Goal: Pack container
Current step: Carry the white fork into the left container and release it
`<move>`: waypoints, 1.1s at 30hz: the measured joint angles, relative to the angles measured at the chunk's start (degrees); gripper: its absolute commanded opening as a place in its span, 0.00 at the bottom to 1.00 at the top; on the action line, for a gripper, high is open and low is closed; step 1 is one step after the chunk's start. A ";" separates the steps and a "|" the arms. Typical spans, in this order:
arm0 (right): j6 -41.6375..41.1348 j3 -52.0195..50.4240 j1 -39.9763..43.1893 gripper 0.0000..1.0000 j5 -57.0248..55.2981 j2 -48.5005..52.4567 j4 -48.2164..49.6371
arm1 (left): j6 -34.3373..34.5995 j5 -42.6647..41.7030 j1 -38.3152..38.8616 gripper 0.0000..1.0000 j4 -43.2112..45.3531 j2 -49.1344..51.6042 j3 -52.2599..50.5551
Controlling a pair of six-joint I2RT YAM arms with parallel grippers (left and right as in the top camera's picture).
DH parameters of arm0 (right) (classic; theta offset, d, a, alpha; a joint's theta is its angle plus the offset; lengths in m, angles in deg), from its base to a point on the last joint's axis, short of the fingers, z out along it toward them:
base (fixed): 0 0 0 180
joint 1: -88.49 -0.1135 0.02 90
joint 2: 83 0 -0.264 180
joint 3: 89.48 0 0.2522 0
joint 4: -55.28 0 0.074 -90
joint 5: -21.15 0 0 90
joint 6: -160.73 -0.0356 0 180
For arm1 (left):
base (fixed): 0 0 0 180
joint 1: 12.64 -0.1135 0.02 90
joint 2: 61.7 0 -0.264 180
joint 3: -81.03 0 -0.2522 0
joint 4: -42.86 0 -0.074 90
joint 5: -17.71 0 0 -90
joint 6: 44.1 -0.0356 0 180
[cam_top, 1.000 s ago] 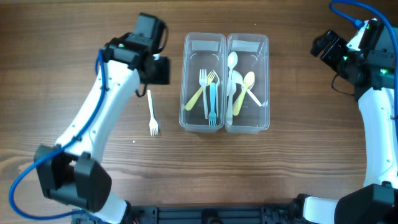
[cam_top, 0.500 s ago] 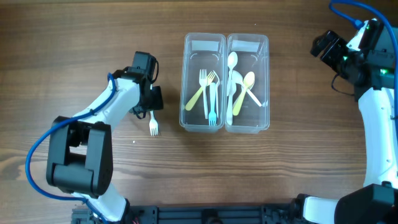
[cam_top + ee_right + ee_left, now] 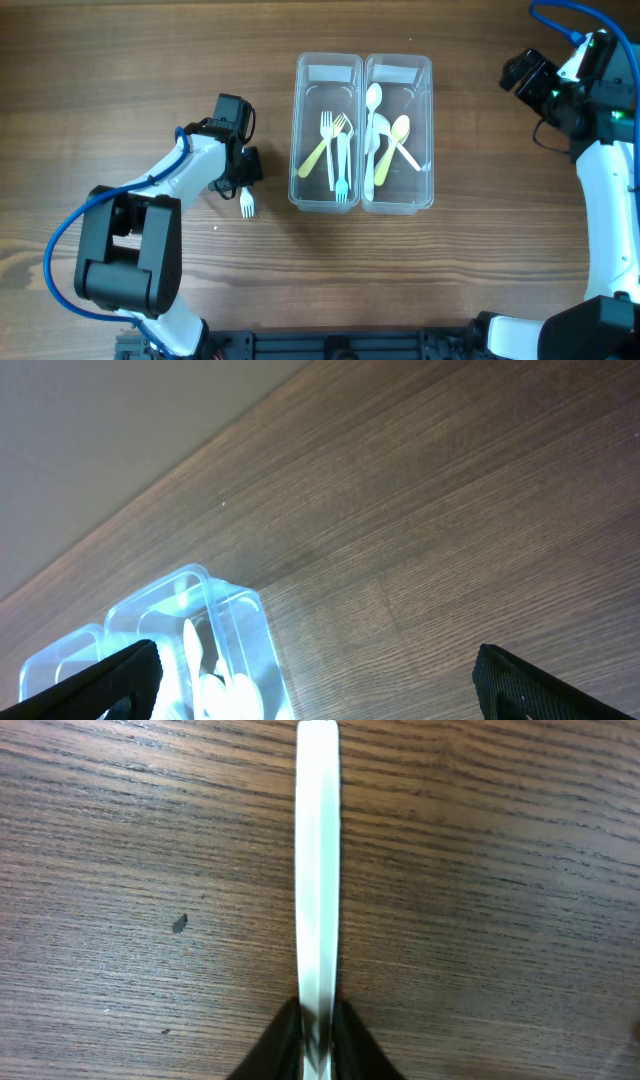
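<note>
The clear two-tub container stands at the table's middle. Its left tub holds a yellow-green, a white and a blue fork; its right tub holds white and yellow-green spoons. A white fork lies on the wood left of the container. My left gripper is shut on its handle, and only the tines show in the overhead view. In the left wrist view the handle runs straight up from the pinching fingertips. My right gripper hangs open at the far right, holding nothing, the container off to its left.
Bare wooden tabletop surrounds the container. A small dark speck marks the wood beside the fork. The right arm's white links run along the right edge.
My left arm swung down from beside the container's top corner onto the fork's handle, and its jaws closed on it. The right arm stayed still.
</note>
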 measured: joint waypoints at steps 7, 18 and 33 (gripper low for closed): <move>0.00 0.00 0.00 1.00 0.00 0.00 0.00 | 0.04 0.00 0.00 0.04 0.17 0.00 0.00; 0.00 0.00 0.00 1.00 0.00 0.00 0.02 | 0.04 -8.13 0.02 0.04 -5.79 -0.48 12.02; 0.00 0.00 0.00 1.00 0.00 0.00 0.00 | -2.14 -1.90 19.98 0.04 -2.16 -4.57 24.26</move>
